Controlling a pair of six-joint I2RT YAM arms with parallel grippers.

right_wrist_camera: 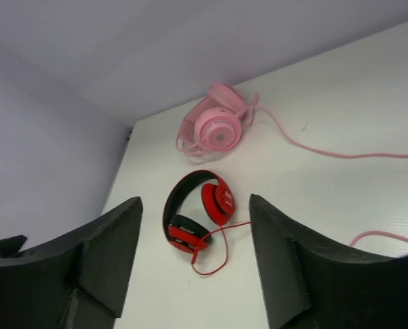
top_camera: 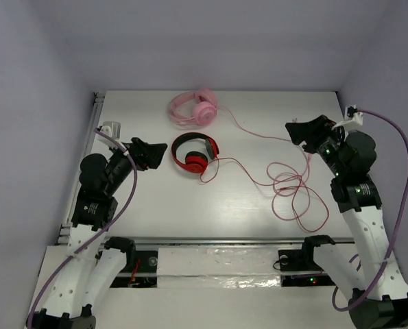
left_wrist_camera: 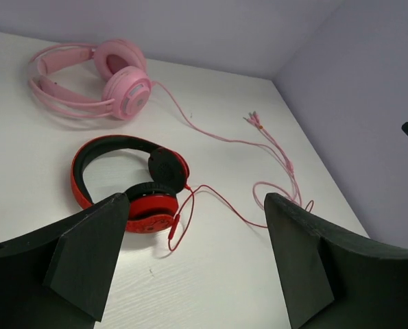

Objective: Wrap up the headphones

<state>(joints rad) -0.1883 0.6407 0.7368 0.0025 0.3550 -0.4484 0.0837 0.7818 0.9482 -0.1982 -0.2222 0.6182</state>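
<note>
The left claw [top_camera: 156, 152] stands open and empty just at 9 o'clock of the black-banded over-ear headphones with round red cups [top_camera: 193, 154]. These lie flat on the white counter [top_camera: 190, 212], a little toward 10 o'clock of its middle. The right claw [top_camera: 300, 129] is likewise spread with nothing in it, hovering near the counter's 2 o'clock side. The thin red cable [left_wrist_camera: 225, 200] trails off toward 4 o'clock into loose loops, where it seems to mingle with the pink cord [top_camera: 258, 134] of the pale pink plastic headphones [top_camera: 195, 107] at 12 o'clock. Which loop belongs to which I cannot tell. Nothing looks wrapped yet. A sound start would be for the left claw to steady the headband while the right takes the red cable close to the cup, clear of the pink cord, and winds it in small, even turns without tugging.
</note>
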